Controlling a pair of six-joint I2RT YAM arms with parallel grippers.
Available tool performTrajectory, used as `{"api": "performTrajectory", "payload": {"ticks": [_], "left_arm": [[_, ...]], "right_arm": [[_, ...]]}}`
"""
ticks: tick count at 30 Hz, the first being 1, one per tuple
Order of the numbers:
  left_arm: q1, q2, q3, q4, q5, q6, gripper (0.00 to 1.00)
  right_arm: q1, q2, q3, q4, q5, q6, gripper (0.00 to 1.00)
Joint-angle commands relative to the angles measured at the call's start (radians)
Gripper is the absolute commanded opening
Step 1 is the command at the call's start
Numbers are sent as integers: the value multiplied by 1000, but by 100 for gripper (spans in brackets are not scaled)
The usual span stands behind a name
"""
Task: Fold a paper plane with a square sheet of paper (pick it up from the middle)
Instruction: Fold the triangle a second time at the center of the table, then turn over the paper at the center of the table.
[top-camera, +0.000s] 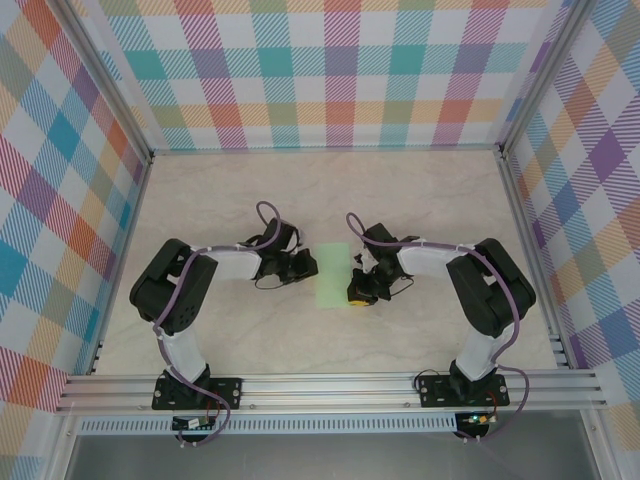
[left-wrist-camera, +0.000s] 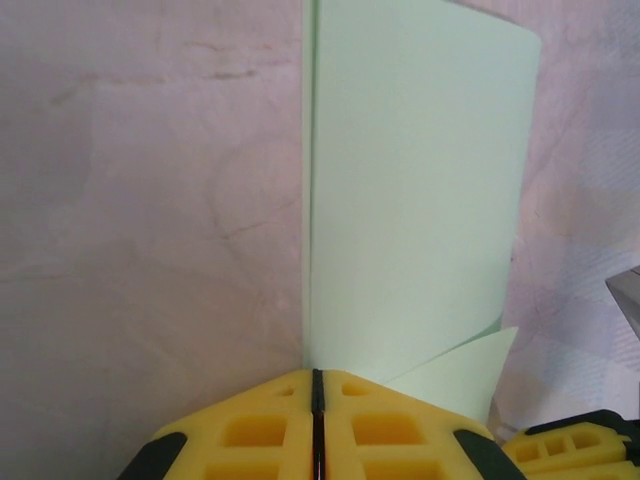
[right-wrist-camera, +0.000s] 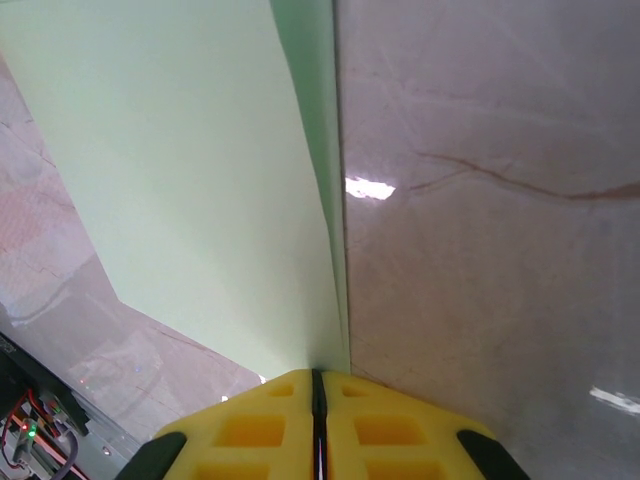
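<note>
Arms bent inward, left tool (top-camera: 306, 266) and right tool (top-camera: 359, 286) closed

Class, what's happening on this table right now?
A thin pale mint-green sheet of paper sits on the marbled table, seemingly folded into a narrow rectangle. The robot's left gripper and right gripper are each shut on it from opposite sides. No plane shape yet.

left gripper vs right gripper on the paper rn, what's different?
Side: the left gripper meets the sheet of paper at its left edge, the right gripper at its right edge.
Position: the left gripper sits about mid-edge, the right gripper nearer the arm bases.
Wrist views: paper spreads right of the left gripper's fingers, left of the right gripper's.
Shared: yellow fingers, closed on the paper's edge.
</note>
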Motion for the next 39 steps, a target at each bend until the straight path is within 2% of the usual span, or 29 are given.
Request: {"api": "performTrajectory", "payload": {"ticks": [1,3,5,7,10,15,23,33,39], "left_arm": [[38,-47,29,-96,-102,35,11],[37,-79,38,-112,-93,31,13],[37,-116,35,-120,-81,17,19],[35,-159,17,-119,-70,-3,29],[29,-215,-30,-98,-64,-43,37],[7,-284,-109,-38,-58,-124,41],[-52,-271,-154,47,-38,-208,42],[-98,-193,-133,87,-27,-233,41],[-108,-174,-118,88,-22,-235,42]], "right_arm": [[-6,-28,8,-69,93,24,12],[-6,-73,33,-46,86,34,16],[-9,-114,60,-30,87,45,22],[-17,-145,81,-11,84,55,32],[-27,-151,94,14,89,54,43],[-48,-91,108,38,95,23,48],[-49,22,182,20,89,-26,46],[-50,101,223,0,57,-52,42],[-50,93,208,20,25,-61,34]]}}
